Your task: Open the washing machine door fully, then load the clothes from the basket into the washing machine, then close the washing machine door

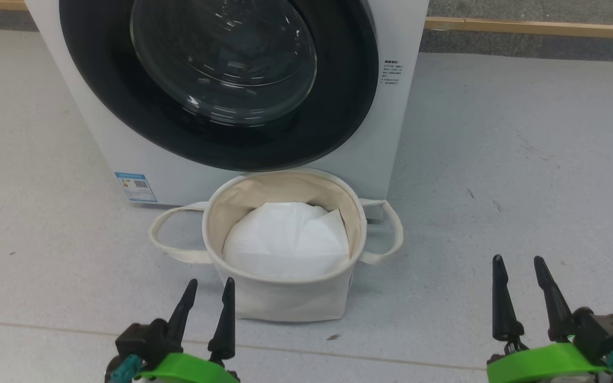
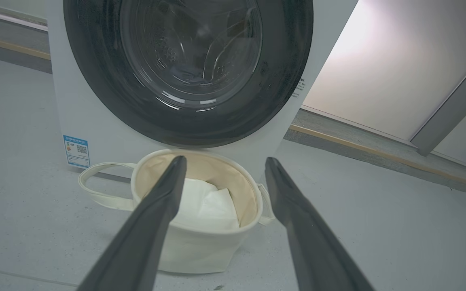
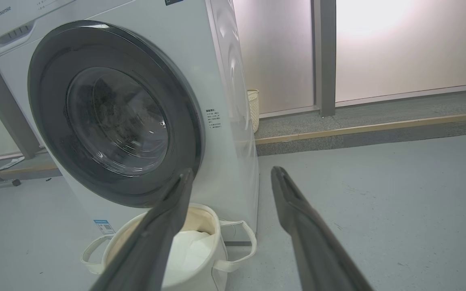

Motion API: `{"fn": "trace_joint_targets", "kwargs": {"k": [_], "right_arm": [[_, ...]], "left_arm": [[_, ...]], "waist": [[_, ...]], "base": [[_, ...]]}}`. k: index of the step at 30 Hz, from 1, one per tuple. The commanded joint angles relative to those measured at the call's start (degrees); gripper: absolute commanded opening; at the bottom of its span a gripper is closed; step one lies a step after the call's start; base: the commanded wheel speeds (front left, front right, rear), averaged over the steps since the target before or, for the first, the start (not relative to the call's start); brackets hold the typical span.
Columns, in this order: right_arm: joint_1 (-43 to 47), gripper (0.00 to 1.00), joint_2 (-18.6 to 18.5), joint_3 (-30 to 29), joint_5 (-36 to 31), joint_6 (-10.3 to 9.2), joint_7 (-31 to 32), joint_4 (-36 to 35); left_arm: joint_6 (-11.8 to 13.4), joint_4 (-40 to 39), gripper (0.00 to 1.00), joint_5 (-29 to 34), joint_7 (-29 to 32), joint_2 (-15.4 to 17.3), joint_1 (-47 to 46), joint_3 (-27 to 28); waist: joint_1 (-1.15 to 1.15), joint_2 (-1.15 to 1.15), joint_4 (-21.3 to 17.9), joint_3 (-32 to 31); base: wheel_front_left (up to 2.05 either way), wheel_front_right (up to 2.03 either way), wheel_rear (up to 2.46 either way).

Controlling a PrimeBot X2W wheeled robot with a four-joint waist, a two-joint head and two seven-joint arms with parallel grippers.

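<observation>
Door (image 1: 218, 74) stands shut, flush on the washer (image 1: 386, 143) front. Basket (image 1: 285, 300) sits just before the washer, directly under the door; it holds white clothing (image 1: 285, 239). By my judgement, nothing is begun.

My left gripper (image 1: 212, 282) hangs on the basket's side away from the washer, jaws spread wide, empty; my right gripper (image 1: 518, 259) is likewise wide and empty, out past the washer's right corner.

Right wrist view adds the washer's top panel and a woven bin (image 3: 253, 109) behind the washer; left wrist view gives the drum's perforated wall (image 2: 168, 48) through the glass; head view sets both grippers in one picture.
</observation>
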Motion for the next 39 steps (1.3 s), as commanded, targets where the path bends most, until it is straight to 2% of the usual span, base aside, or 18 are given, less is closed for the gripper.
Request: {"fn": "trace_joint_targets", "kwargs": {"k": [1, 12, 15, 19, 39], "right_arm": [[-1.3, 1.00, -0.3, 1.3, -0.4, -0.06, -0.3, -1.7], [-1.3, 1.00, -0.3, 1.5, -0.8, -0.06, -0.3, -1.6], [-1.4, 1.00, -0.3, 2.3, -5.0, -0.06, -0.3, -1.9], [-1.4, 1.00, -0.3, 3.0, -7.2, -0.06, -0.3, -2.6], [-1.3, 1.00, -0.3, 2.0, -2.4, -0.06, -0.3, -2.0]], "left_arm": [[0.3, -2.0, 1.00, 0.6, -0.7, 0.7, -1.1, 1.8], [0.5, -2.0, 1.00, 0.7, -0.7, 0.7, -0.9, 1.7], [0.6, -1.9, 1.00, 0.7, -0.7, 0.7, -1.0, 1.6], [0.6, -1.6, 1.00, 0.7, -0.7, 0.7, -1.0, 1.6], [1.0, -1.3, 1.00, 0.7, -0.7, 0.7, -0.9, 1.4]], "waist": [[0.00, 0.00, 0.0, 0.0], [0.00, 0.00, 0.3, 0.0], [0.00, 0.00, 0.4, 0.1], [0.00, 0.00, 0.4, -0.1], [0.00, 0.00, 1.0, -0.7]], "base": [[0.00, 0.00, 0.00], [0.00, 0.00, 0.00], [0.00, 0.00, 0.00], [0.00, 0.00, 0.00], [0.00, 0.00, 0.00]]}}
